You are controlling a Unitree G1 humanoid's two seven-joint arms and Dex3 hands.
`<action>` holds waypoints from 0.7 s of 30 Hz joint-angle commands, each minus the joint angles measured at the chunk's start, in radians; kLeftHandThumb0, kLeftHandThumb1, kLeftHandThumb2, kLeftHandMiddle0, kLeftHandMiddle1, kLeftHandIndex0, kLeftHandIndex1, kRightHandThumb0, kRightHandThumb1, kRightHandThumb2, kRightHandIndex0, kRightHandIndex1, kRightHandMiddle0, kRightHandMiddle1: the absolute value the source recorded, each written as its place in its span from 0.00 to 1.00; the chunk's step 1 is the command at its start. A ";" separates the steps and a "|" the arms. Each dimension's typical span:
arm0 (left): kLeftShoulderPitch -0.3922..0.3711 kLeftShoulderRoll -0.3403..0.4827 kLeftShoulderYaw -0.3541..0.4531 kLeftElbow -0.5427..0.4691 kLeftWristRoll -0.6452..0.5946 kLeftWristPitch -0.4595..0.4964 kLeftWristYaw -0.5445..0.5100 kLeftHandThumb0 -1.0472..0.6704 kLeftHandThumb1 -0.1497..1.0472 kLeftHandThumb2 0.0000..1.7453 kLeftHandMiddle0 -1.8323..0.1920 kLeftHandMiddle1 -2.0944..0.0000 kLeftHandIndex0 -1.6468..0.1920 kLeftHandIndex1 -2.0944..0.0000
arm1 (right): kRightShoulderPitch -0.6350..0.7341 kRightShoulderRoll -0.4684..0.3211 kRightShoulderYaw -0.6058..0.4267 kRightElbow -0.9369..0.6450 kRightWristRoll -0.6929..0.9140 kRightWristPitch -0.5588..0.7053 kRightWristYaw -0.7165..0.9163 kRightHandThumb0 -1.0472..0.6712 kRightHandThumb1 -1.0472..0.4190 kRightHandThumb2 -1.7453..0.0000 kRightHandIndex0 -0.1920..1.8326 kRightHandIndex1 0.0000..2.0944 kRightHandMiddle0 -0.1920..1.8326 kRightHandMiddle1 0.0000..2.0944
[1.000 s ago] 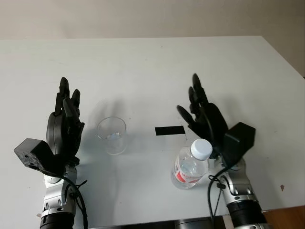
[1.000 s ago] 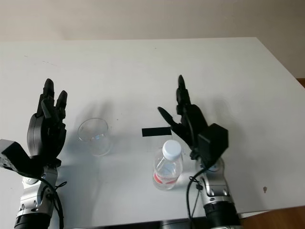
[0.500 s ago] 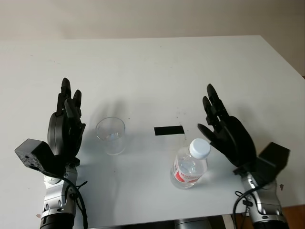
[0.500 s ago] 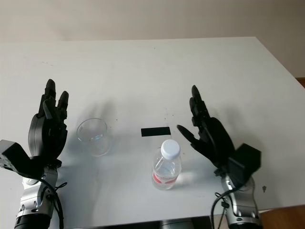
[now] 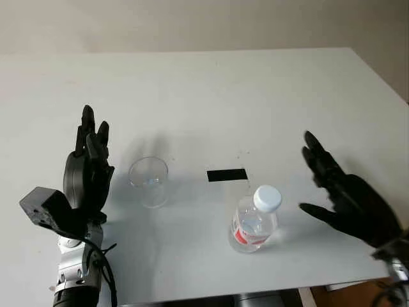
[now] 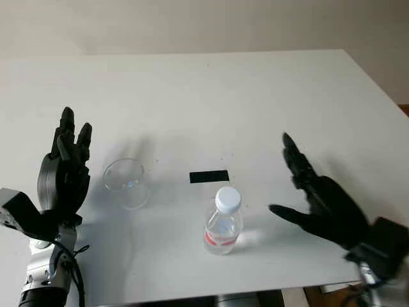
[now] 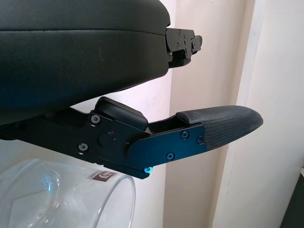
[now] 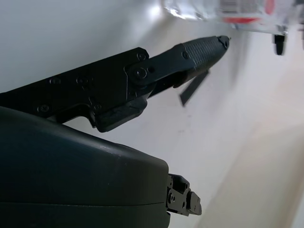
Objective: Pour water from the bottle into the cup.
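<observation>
Standing upright near the table's [image 5: 211, 89] front edge, the capped bottle [image 5: 254, 219] sits untouched beside the open right hand [image 5: 348, 199], whose wrist is cut off at the frame's corner and whose thumb points toward the bottle without reaching it. Left of the bottle, the open left hand [image 5: 86, 173] is raised just beside the clear cup [image 5: 149, 181], holding nothing; whether the cup holds any water is hard to make out. Beyond the bottle, a black strip [image 5: 227, 174] lies flat on the table between cup and bottle.
</observation>
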 commanded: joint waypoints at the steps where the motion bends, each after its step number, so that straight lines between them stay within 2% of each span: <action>1: 0.001 0.004 0.006 -0.012 -0.006 -0.001 -0.001 0.10 1.00 0.39 1.00 0.81 0.92 1.00 | 0.042 -0.029 -0.025 -0.040 -0.007 -0.001 0.003 0.12 0.08 0.98 0.00 0.00 0.00 0.00; 9: -0.008 0.010 0.008 -0.007 0.003 -0.007 0.004 0.10 1.00 0.39 1.00 0.80 0.91 1.00 | 0.138 -0.020 -0.046 -0.106 0.023 -0.093 0.049 0.10 0.04 0.96 0.00 0.00 0.00 0.00; 21: -0.017 0.014 0.016 0.004 -0.002 -0.010 -0.013 0.10 1.00 0.39 1.00 0.83 0.92 1.00 | 0.174 0.018 0.019 -0.218 0.021 -0.102 0.040 0.11 0.04 0.97 0.00 0.00 0.00 0.00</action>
